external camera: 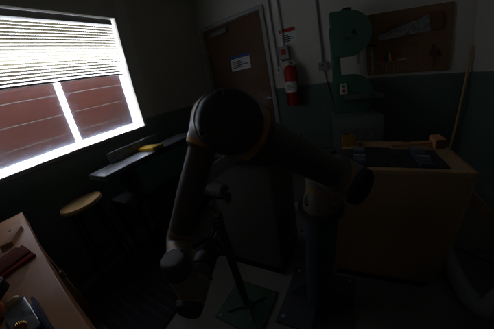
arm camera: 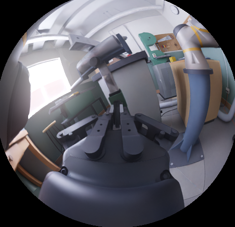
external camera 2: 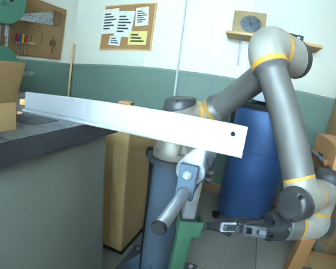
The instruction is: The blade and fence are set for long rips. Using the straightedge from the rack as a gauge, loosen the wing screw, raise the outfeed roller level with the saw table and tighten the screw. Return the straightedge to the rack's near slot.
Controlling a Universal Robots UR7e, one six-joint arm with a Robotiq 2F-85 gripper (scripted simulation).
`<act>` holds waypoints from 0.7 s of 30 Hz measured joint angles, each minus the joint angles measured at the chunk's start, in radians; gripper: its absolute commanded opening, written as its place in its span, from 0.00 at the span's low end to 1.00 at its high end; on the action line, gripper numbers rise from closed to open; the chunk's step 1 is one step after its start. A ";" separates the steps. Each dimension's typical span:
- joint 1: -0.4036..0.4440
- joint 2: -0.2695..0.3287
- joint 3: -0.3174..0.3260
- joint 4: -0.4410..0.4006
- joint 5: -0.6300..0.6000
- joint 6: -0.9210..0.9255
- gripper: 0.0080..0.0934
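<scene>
The wing screw point(arm camera: 116, 112) sits on the side of the green stand collar point(external camera 2: 186, 235), low under the outfeed roller point(external camera 2: 194, 164), and I grip it with my closed gripper point(external camera 2: 209, 226), reaching in level from the right. The long aluminium straightedge point(external camera 2: 129, 122) lies with one end on the grey saw table point(external camera 2: 33, 129) and its other end out over the roller. I cannot tell whether it touches the roller. The roller's grey shaft point(external camera 2: 171, 210) points toward the second side camera.
A blue barrel point(external camera 2: 253, 164) stands behind the roller stand. The arm's blue pedestal point(external camera 2: 159, 199) is beside the stand, and a wooden cabinet point(external camera 2: 124, 188) is behind it. A wooden workbench stands close to the right of my wrist.
</scene>
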 measured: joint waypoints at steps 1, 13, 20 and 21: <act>0.000 0.000 0.000 0.000 0.000 0.004 0.00; 0.000 0.000 0.000 0.001 0.000 0.119 0.00; 0.000 0.000 0.000 0.001 0.000 0.257 0.00; 0.000 0.000 0.000 0.001 0.000 0.281 0.00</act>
